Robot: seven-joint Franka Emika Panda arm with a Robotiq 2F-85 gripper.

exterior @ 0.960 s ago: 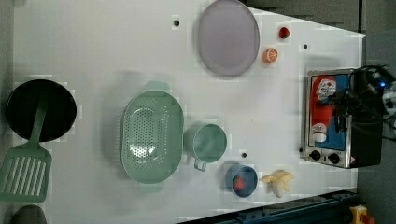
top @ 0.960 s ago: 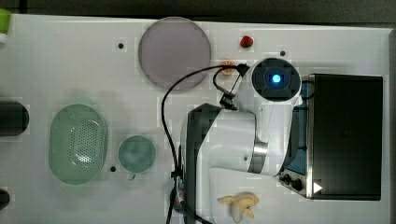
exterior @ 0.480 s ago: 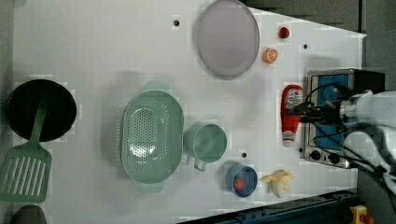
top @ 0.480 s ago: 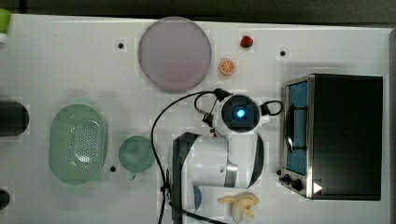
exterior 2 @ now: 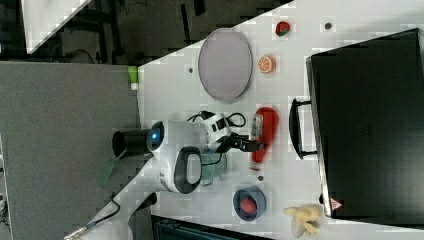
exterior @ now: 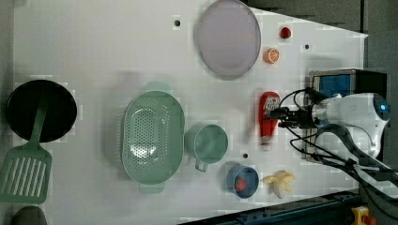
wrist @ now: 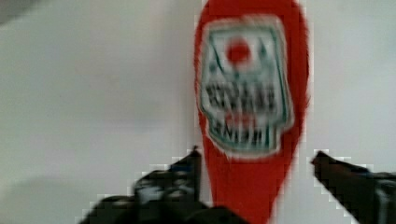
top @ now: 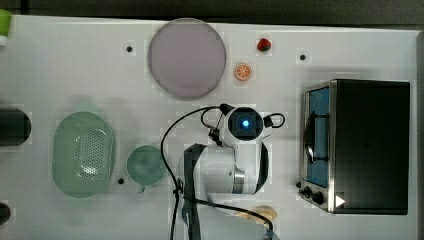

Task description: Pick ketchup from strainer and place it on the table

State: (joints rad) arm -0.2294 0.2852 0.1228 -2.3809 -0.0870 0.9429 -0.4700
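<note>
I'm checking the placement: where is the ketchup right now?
In the left view the ketchup is just above the table, right of the cup and left of the oven, below the plate, between the gripper's fingers.

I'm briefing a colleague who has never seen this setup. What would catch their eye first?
The small red squeeze ketchup bottle with its white label is just above the large white tabletop, beside the black toaster oven in the left view. The tool straddles it with fingers spread. The pale green oval perforated strainer sits empty, next to a round green cup.
</note>
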